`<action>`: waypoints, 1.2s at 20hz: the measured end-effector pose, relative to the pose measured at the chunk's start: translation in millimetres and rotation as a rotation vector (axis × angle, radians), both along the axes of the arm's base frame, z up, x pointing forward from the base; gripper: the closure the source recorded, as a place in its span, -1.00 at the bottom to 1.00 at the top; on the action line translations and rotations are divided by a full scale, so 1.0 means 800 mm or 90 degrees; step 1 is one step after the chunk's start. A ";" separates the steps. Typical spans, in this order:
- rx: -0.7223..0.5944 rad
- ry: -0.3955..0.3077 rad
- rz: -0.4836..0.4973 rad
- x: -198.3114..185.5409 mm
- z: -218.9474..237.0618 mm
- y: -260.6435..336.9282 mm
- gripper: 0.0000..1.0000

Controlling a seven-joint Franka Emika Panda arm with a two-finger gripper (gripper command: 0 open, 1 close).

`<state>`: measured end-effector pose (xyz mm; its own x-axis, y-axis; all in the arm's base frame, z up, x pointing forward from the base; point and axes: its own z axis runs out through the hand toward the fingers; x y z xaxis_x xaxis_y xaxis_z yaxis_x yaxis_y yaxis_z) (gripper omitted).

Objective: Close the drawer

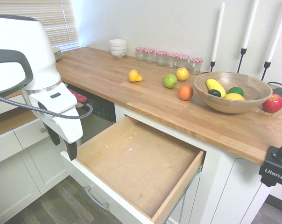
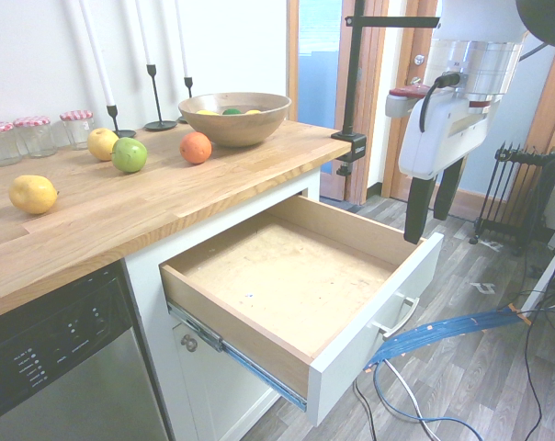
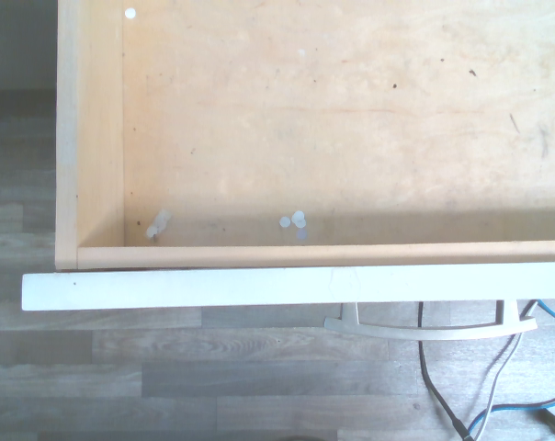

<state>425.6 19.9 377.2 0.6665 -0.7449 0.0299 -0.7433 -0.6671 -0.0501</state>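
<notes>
Drawer (image 1: 141, 163) pulled fully out from the white cabinet below the wooden countertop (image 1: 131, 88); plywood bottom bare, a few small pale specks on it. White front panel (image 2: 379, 312) faces the floor side, silver bar handle (image 2: 392, 317) on its outer face. Wrist view looks straight down on one front corner of the drawer, panel edge and handle (image 3: 434, 326) visible.

Gripper (image 2: 434, 197) hangs over the floor in front of the front panel, fingers pointing down, spread apart, holding nothing, not touching the panel.

On countertop: wooden bowl (image 1: 225, 100) with fruit, loose fruit beside it, row of jars (image 1: 169, 58), candlesticks behind. Dishwasher (image 2: 57, 367) adjoins the cabinet.
</notes>
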 end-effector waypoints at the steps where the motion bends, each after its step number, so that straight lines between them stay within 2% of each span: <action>1: 0.000 0.000 0.000 0.000 0.000 0.000 -1.00; 10: -0.011 -0.002 0.001 -0.017 -0.023 -0.006 -1.00; 18: -0.013 -0.003 0.000 -0.053 -0.056 -0.009 -1.00; 24: -0.009 0.009 -0.006 -0.046 -0.096 -0.018 -1.00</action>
<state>388.9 5.8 300.8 0.6596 -0.7510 0.0314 -0.7504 -0.6603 -0.0301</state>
